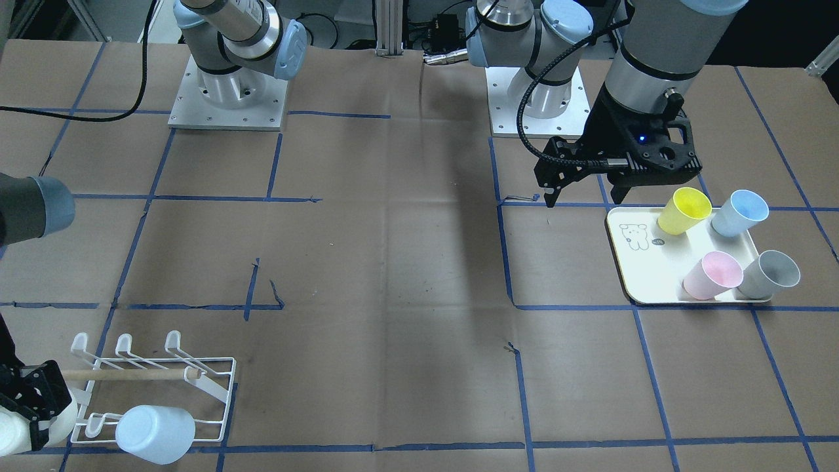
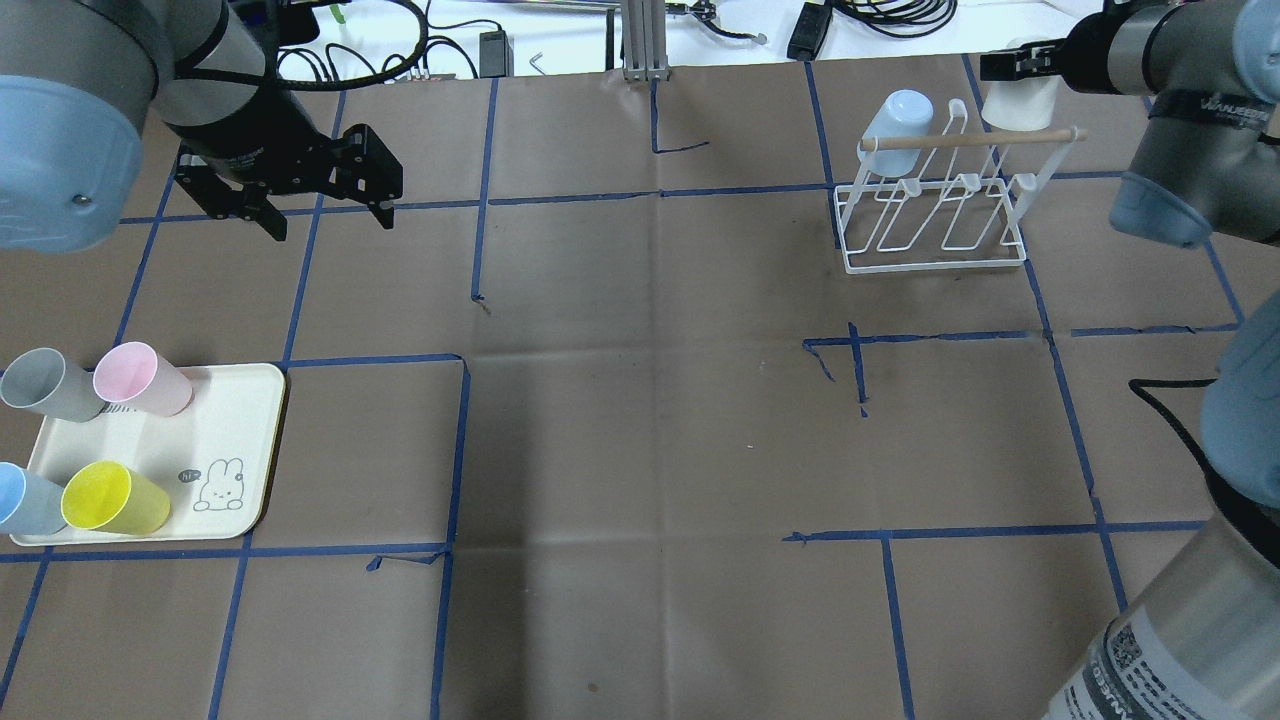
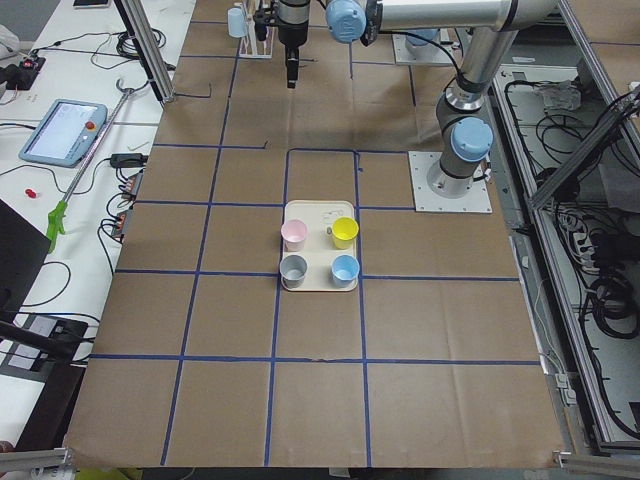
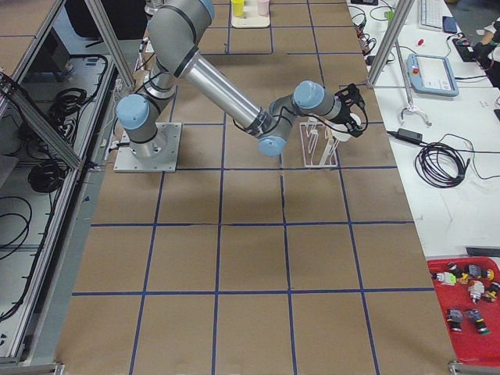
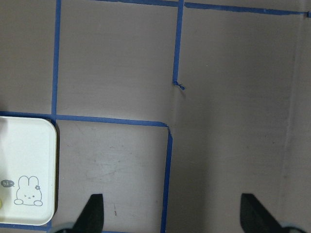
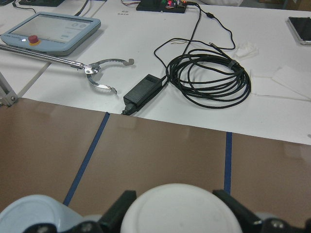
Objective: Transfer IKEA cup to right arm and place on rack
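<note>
Brown-papered desk (image 2: 640, 400) with a blue tape grid; cables and a control pendant on the white bench past the far edge.

Found white cup (image 2: 1022, 100) pinched between the fingers of right gripper (image 6: 175, 208), at the far right corner of the rack (image 2: 930, 268). Judged already set over a prong, about to be let go. Cannot tell from these views which prong it is.

Noted light blue cup (image 2: 903, 115) already upended on the rack's far left prong, other prongs bare but for the white cup's.

Saw left gripper (image 1: 585, 193) spread wide and empty, hovering over bare desk at the far left, beyond the tray (image 2: 245, 400). Judged parked clear because the cup sits with the right arm, so hand-over done and only letting go left.

Counted four cups standing on the tray: yellow (image 2: 110, 500), pink (image 2: 140, 378), grey (image 2: 45, 385), blue (image 2: 25, 500).
</note>
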`<act>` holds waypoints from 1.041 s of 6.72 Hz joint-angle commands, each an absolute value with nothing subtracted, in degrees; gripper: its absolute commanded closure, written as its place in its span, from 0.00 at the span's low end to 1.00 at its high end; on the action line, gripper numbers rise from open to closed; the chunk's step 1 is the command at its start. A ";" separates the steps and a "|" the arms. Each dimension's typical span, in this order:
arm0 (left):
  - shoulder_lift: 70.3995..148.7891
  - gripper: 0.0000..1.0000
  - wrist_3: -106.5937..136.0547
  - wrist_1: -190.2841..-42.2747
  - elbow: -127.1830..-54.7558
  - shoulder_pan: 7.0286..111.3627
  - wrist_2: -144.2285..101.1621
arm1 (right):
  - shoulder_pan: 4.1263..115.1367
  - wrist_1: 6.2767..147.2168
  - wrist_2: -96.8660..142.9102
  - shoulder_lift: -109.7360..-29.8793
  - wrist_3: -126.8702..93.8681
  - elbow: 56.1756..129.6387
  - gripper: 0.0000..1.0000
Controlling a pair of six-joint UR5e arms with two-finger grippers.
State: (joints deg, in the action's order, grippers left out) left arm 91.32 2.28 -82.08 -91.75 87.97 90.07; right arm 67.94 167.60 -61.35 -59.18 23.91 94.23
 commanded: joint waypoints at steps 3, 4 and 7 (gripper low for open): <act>91.32 0.01 2.29 -82.09 -91.76 87.98 90.00 | 67.94 166.64 -60.73 -59.06 20.31 94.48 0.00; 91.32 0.01 2.29 -82.09 -91.76 87.98 90.00 | 67.94 166.55 -60.82 -59.06 20.30 94.48 0.00; 91.32 0.00 2.29 -81.91 -91.76 87.98 89.83 | 67.85 166.03 -61.00 -61.24 20.21 94.04 0.00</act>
State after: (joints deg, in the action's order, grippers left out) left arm 91.32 2.29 -81.97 -91.76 87.98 89.90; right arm 67.86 166.27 -60.92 -60.01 20.22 94.22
